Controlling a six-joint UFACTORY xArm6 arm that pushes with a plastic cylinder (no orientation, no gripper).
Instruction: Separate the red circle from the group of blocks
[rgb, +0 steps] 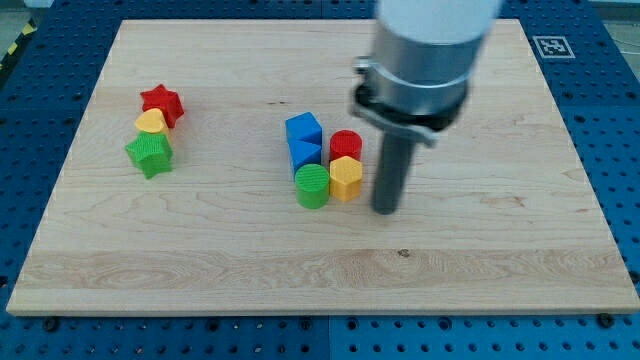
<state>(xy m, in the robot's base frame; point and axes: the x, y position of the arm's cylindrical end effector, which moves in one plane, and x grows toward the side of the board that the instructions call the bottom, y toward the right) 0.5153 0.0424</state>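
Observation:
The red circle (346, 144) sits in a tight group near the board's middle. Below it, touching, is a yellow hexagon (345, 178). To its left are a blue cube (303, 130) and a second blue block (305, 153) just under the cube. A green circle (312, 186) lies at the group's lower left. My tip (385, 208) rests on the board just to the right of the yellow hexagon, slightly below and right of the red circle, with a small gap.
A second group lies at the view's left: a red star (161, 103), a yellow block (151, 123) and a green star (150, 154). The wooden board (500, 260) lies on a blue perforated table.

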